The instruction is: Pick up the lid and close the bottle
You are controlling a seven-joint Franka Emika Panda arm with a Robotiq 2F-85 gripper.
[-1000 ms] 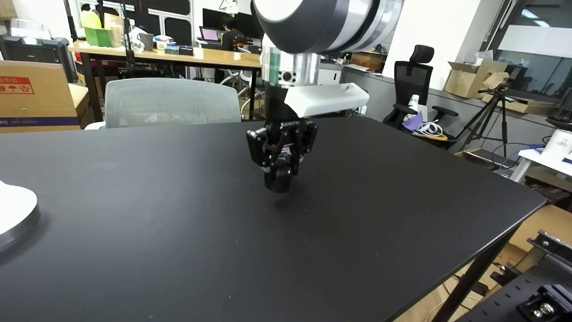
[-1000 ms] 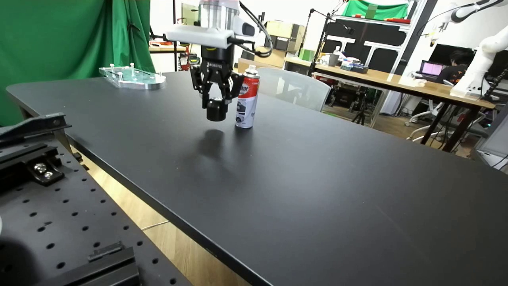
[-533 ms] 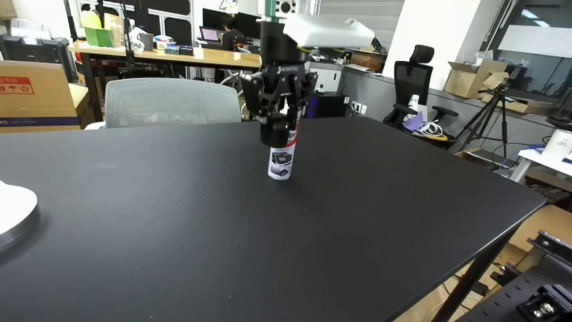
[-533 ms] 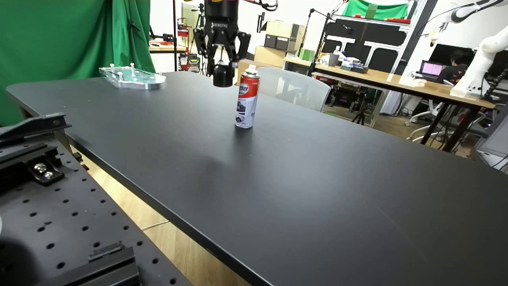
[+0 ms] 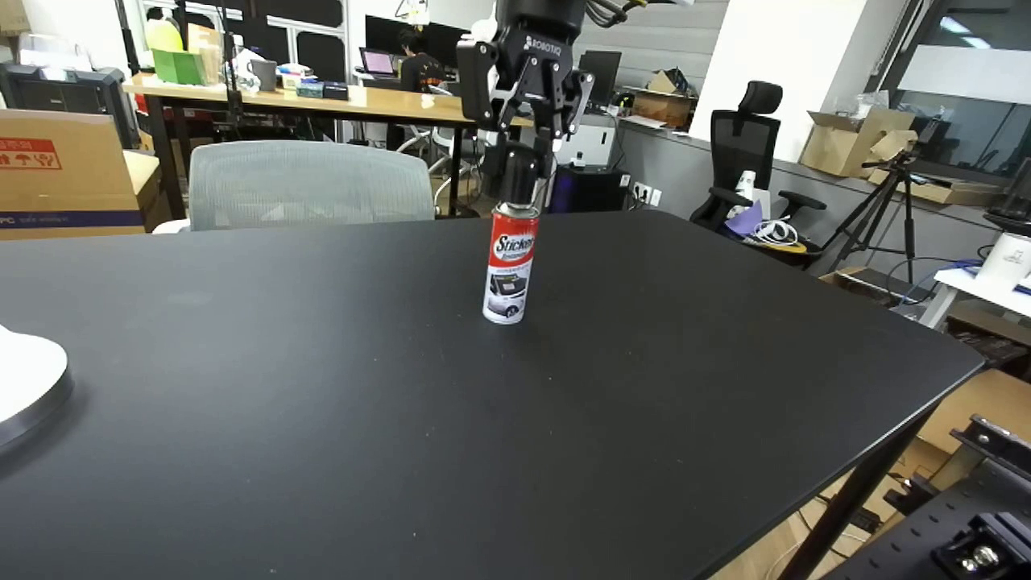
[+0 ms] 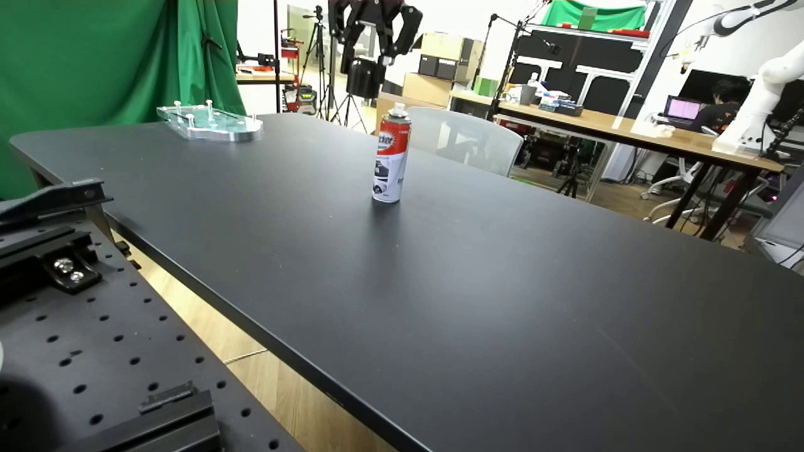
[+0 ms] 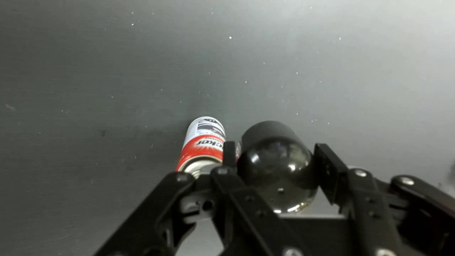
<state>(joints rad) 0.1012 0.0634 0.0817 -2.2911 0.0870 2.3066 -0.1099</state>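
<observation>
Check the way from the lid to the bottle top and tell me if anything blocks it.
Nothing visible blocks it. The claw holds the lid apart from the upright bottle, and in an exterior view no object shows in the gap. In the wrist view the claw itself partly covers the bottle.

Lab; white robot arm (image 6: 765,91); tripod (image 5: 908,211)

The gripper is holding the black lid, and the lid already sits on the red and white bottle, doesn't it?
Not quite: the gripper does hold the black lid, but an exterior view shows it apart from the bottle, whose white tip is uncovered.
</observation>
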